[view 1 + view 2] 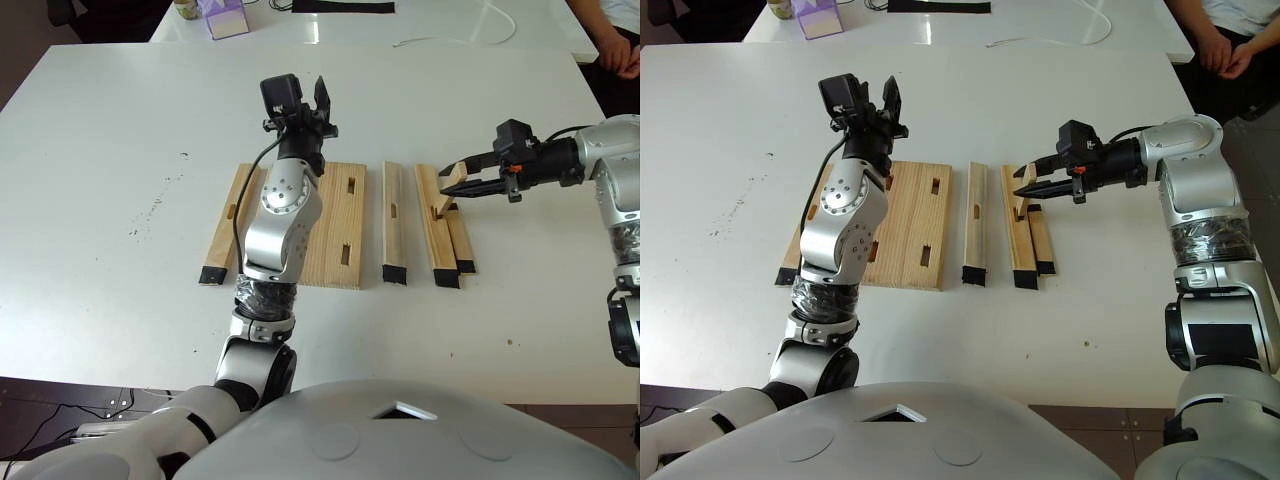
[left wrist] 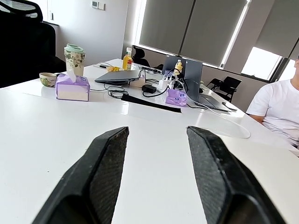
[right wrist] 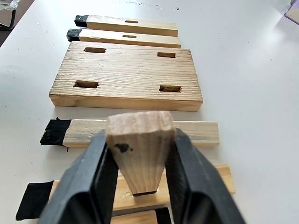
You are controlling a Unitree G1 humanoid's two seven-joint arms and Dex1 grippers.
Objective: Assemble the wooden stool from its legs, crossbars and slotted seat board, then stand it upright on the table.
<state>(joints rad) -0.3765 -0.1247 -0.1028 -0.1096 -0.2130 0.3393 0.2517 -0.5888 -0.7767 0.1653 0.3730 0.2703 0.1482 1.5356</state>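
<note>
A large white rectangular table (image 1: 120,120) is spreading across the scene. Near its middle, a flat pale wooden seat board with four rectangular slots (image 1: 340,218) is lying face up.

Long pale wooden legs with black-capped ends are lying flat around the board:
- Two are lying side by side at its 9 o'clock, the nearer (image 3: 128,37) just beside it and the outer (image 3: 128,22) next to that.
- One (image 1: 394,222) is lying just beside the board at 3 o'clock.
- One touching a shorter crossbar is lying farther out at 3 o'clock.

The left gripper (image 2: 156,132) is hovering in the air above the board's 12 o'clock edge. It is pointing away from the robot, with its two black fingers (image 2: 110,158) spread apart and holding nothing.

The right gripper (image 1: 452,182) is reaching in from 3 o'clock over the farther leg and the crossbar beside it. Its fingers (image 3: 88,182) are pinching a short pale wooden crossbar (image 3: 138,140), which is standing on end with its lower end touching that leg.
</note>
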